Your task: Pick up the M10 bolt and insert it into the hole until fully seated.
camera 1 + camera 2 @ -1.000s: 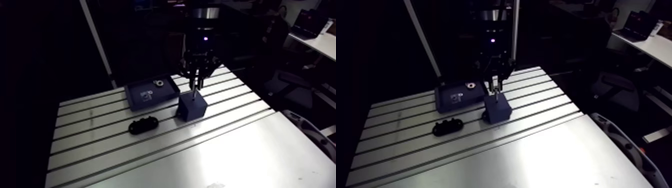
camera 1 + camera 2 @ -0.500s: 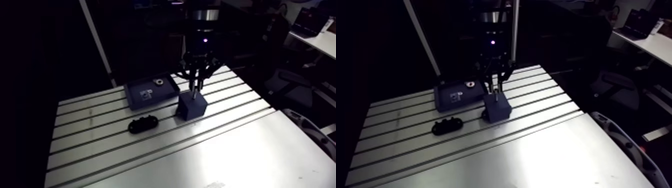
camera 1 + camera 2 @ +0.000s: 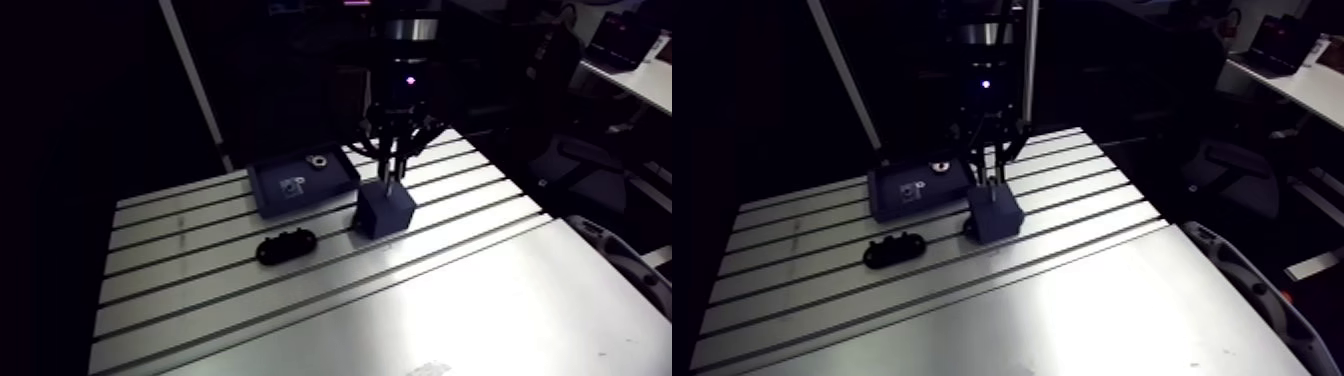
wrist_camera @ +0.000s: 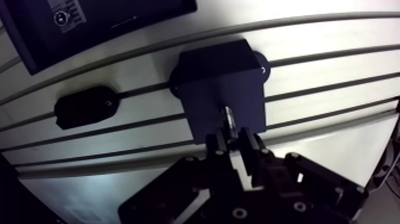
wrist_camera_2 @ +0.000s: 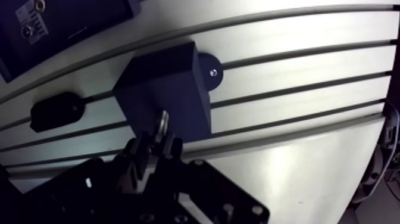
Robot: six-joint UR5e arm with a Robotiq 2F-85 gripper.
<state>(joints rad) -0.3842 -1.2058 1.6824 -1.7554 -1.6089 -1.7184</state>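
Contents of the surface, arm view, listed left to right.

1. Pale slanted post (image 3: 197, 95), upper left of the frame, foot at the surface's rear edge.
2. Surface (image 3: 470, 300): slotted aluminium. The slots run from the left edge up toward the right. The left edge fades into the dark. The right edge runs diagonally down to the lower right corner of the frame. The lower right holds a broad smooth stretch, the widest open room on show.
3. Black oval part (image 3: 287, 247), left of centre, lying flat across a slot, apart from the other items.
4. Dark blue tray (image 3: 303, 190), above the oval part, near the rear edge. A small pale ring (image 3: 317, 162) lies in its upper right corner.
5. Dark blue block (image 3: 385, 211), centre, just right of the tray and close to its corner. In the wrist view a round foot (image 4: 260, 67) with a small screw shows at the block's far side.
6. Gripper (image 4: 233, 138), hanging straight down over the block. Its fingers (image 4: 217, 143) are clenched on the M10 bolt (image 4: 229, 118).
7. M10 bolt: upright between the fingertips, its lower end at the block's top face. Whether the tip has entered the block cannot be told.

The tray and oval part crowd the block's left side, while slotted surface lies open on its right.
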